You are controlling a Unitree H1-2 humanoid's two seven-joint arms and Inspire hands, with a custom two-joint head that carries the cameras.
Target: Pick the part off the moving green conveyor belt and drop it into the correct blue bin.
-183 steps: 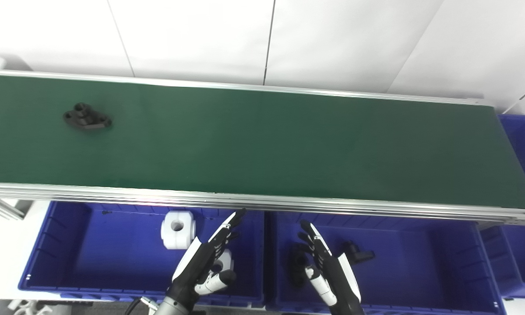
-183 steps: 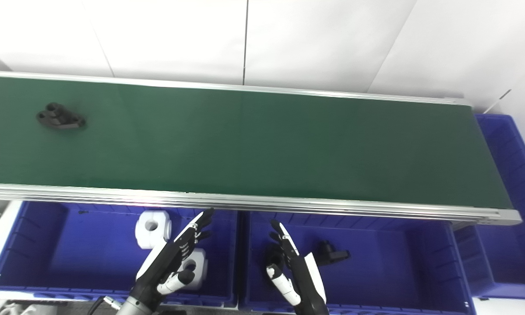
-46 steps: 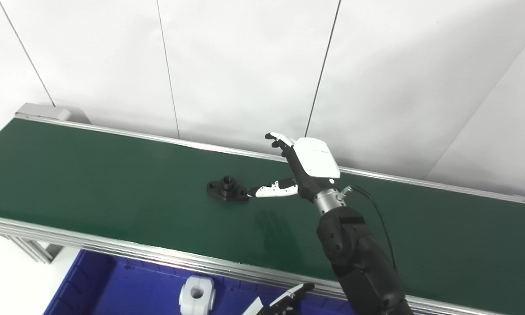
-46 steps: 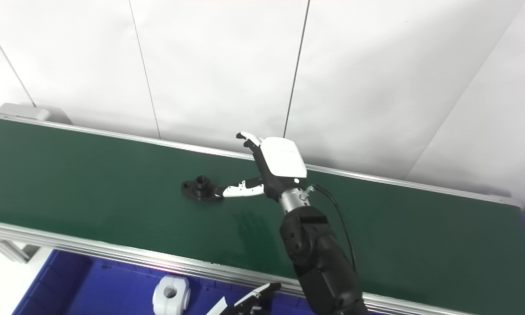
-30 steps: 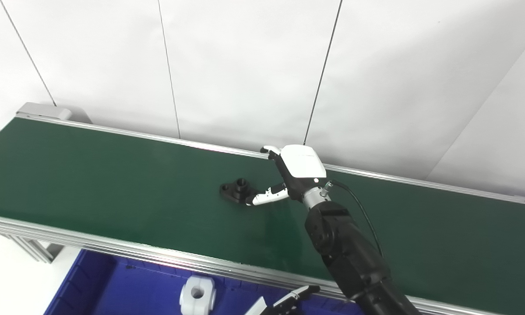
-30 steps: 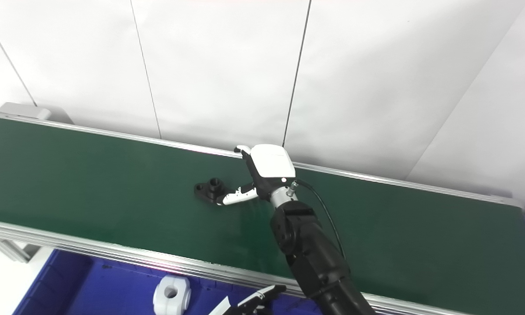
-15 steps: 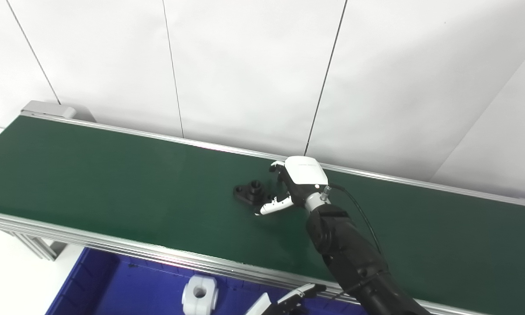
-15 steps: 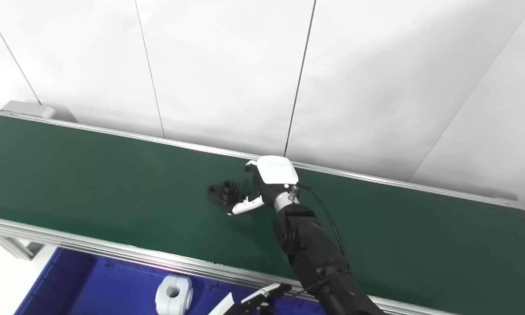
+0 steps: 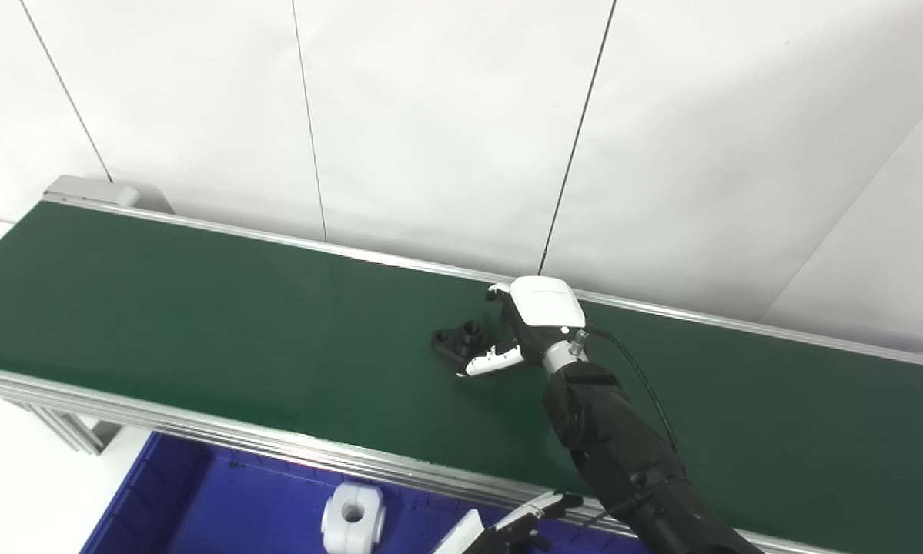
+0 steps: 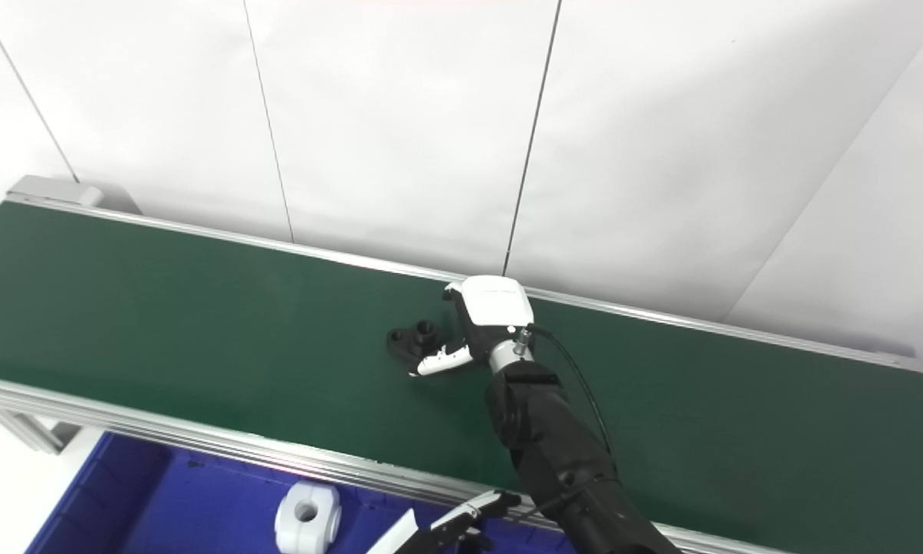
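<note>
White panelled wall behind green conveyor belt (image 9: 199, 308); noted black flanged part (image 9: 458, 342) at frame centre, right hand (image 9: 524, 329) half-curled around it, grip unconfirmed; judged rigid, light, smooth plastic, best pinched across raised boss, not thin flange.

We see a smooth, dull green belt (image 9: 199, 308) with shiny metal rails (image 9: 276, 450) and a shiny blue plastic bin (image 9: 199, 508).

Dark green conveyor belt (image 9: 199, 308), black part (image 9: 458, 342), white-and-black right hand (image 9: 534, 319), blue bin (image 9: 199, 500), white part (image 9: 352, 515)
</note>
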